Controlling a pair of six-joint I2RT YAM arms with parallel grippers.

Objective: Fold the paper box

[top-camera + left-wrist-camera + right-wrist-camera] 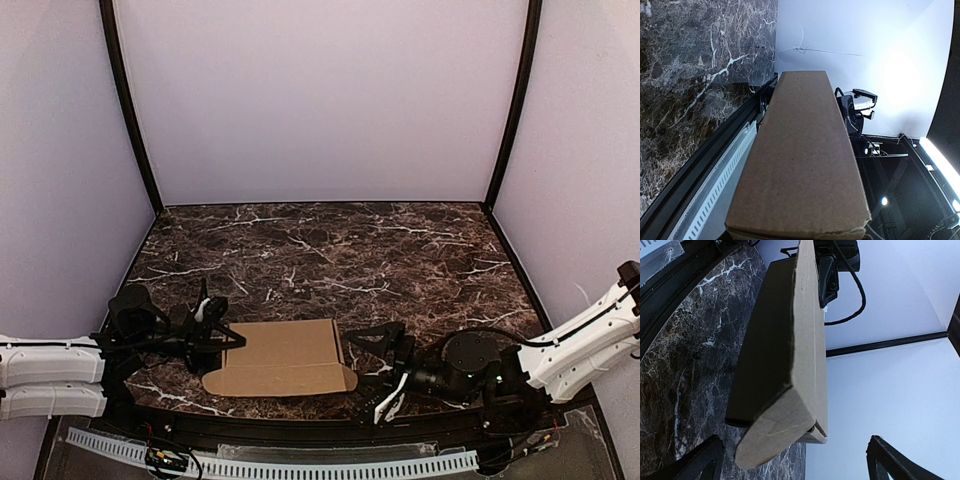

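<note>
The paper box (285,355) is brown cardboard, folded into a flat narrow shape with a rounded flap along its near side. It is held level above the table near its front edge. My left gripper (225,338) is shut on its left end. In the left wrist view the box (800,165) fills the lower middle and hides the fingers. My right gripper (362,375) is open just off the box's right end. In the right wrist view the box (810,340) runs away from me, its end flap between my two fingertips (695,460), untouched. The left gripper (837,260) shows at its far end.
The dark marble table (330,250) stretches back to the lilac walls. A white slotted cable duct (300,468) runs along the front edge and also shows in the left wrist view (715,195). Black frame posts (130,110) stand at the back corners.
</note>
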